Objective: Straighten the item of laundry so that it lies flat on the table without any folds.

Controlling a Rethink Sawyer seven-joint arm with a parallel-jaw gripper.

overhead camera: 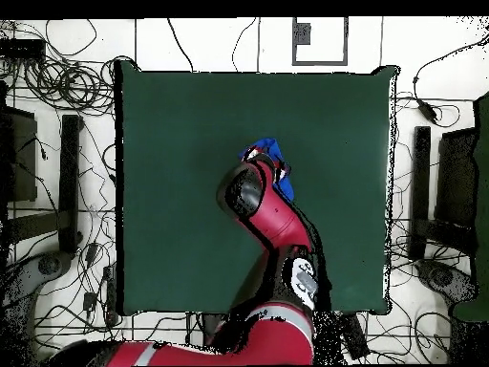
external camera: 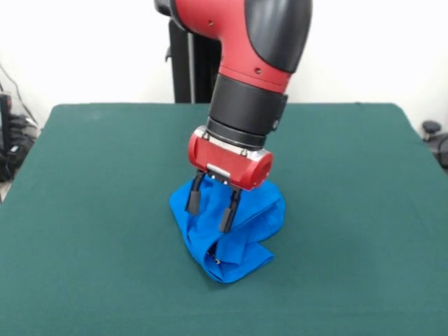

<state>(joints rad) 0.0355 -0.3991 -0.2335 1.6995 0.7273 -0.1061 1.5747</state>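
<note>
The blue T-shirt (external camera: 234,234) lies crumpled in a small folded heap near the middle of the dark green table (external camera: 84,210). Its lettering and graphic are hidden in the folds. My gripper (external camera: 211,206) hangs just above the heap, a little left of its middle. Its two black fingers (external camera: 194,197) are spread apart with only air between them, their tips at the cloth's top. In the overhead view the arm covers most of the shirt (overhead camera: 272,150); only a blue edge shows on the table (overhead camera: 172,143). The gripper itself is partly visible there.
The red and black arm (overhead camera: 272,215) reaches from the table's near edge to its middle. Cables and dark equipment (overhead camera: 57,182) lie on the floor around the table. A dark post (external camera: 183,63) stands behind the far edge.
</note>
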